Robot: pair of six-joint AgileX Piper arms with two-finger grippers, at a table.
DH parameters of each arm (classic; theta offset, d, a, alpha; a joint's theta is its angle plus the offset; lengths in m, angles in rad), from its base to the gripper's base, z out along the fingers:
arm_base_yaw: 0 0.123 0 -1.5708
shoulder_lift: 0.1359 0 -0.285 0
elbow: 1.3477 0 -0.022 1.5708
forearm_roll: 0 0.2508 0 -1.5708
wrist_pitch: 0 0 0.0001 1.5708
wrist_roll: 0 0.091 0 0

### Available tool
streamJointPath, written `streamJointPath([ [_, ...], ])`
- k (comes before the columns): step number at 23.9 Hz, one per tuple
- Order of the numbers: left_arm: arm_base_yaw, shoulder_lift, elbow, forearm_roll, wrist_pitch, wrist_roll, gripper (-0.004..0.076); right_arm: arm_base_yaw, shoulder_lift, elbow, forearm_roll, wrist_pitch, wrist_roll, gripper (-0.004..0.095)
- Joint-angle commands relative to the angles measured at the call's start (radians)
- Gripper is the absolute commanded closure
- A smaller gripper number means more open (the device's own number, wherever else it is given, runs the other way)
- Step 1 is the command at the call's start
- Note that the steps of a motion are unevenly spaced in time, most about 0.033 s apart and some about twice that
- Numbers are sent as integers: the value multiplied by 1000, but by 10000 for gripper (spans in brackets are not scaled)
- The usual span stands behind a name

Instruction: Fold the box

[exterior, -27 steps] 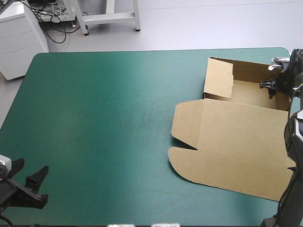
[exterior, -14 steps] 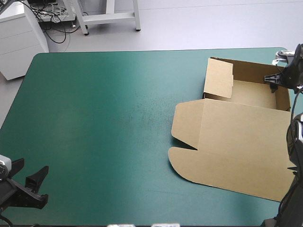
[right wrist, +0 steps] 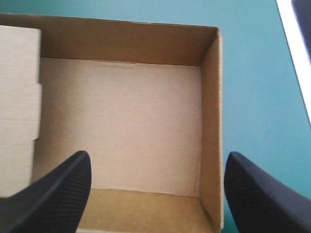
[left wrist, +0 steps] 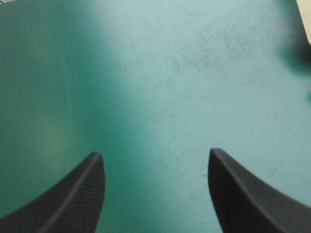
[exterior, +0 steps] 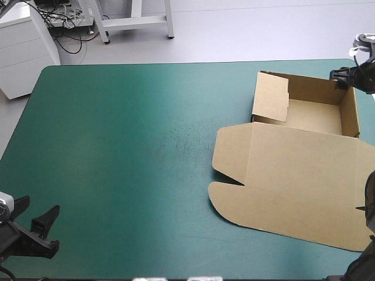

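Observation:
The brown box (exterior: 293,181) lies at the table's right side as an open tray (exterior: 313,114) with its lid flat toward the near edge. One side flap (exterior: 270,96) leans inward at the tray's left wall. My right gripper (exterior: 341,75) hovers open above the tray's far right corner. In the right wrist view the right gripper (right wrist: 158,155) looks down into the tray floor (right wrist: 121,121), holding nothing. My left gripper (exterior: 41,206) rests open at the near left corner, far from the box. The left wrist view has only teal-green cover ahead of the left gripper (left wrist: 155,153).
The teal-green cover (exterior: 129,146) spans the left and middle of the table. A white cabinet (exterior: 23,47) stands beyond the far left corner. The box's lid reaches close to the table's right edge (exterior: 370,140).
My right gripper has risen out of the tray from beside its right wall and moved toward the far right corner. The left arm and the box have stayed still.

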Motion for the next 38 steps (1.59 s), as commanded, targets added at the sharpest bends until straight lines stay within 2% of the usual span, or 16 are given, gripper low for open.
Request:
streamJointPath([
  [1, -4, 5, -20, 20, 38, -4, 295, 30, -167, 60, 43, 2, -7, 214],
  [3, -4, 5, -20, 20, 38, -4, 297, 60, -280, 193, 8, 2, -27, 215],
  [7, -4, 5, -20, 20, 38, -4, 300, 84, -469, 399, 34, -20, -86, 215],
  [9, -4, 5, -20, 20, 30, -4, 300, 84, -569, 505, 47, -65, -109, 223],
  [14, -4, 5, -19, 20, 10, -4, 300, 84, -1034, 911, 82, -248, -219, 332],
  [18, -4, -2, 47, 18, 3, -4, 303, 84, -1294, 1132, 132, -312, -266, 332],
  [20, -4, -34, 110, 16, -49, -4, 303, 84, -1393, 1207, 140, -312, -305, 332],
  [27, -4, -176, 251, 16, -174, -7, 310, 84, -1506, 1301, 213, -303, -296, 348],
  [32, -4, -274, 334, 6, -224, -19, 314, 84, -1572, 1366, 213, -297, -303, 417],
  [38, -4, -336, 448, -46, -306, -23, 314, 84, -1661, 1441, 213, -298, -307, 427],
])
